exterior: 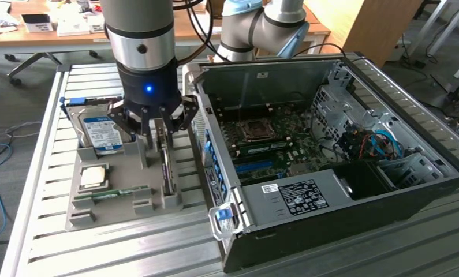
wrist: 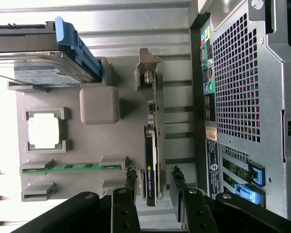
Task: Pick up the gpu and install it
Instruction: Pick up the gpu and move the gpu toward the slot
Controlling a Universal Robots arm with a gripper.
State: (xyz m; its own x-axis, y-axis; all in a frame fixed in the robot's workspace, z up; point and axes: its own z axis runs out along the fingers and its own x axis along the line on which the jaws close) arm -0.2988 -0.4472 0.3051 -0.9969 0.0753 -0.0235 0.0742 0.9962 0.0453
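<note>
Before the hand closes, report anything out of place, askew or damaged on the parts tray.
Nothing stands out. The gpu stands on edge in its slot on the gray tray, between the fingers of the open hand. The hard drive, CPU and RAM stick sit in their own holders, and no damage shows.

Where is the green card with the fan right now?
The gpu stands on edge in the grey tray, along its side next to the computer case, at the exterior view's left of the case; the open fingers of the gripper straddle it.
</note>
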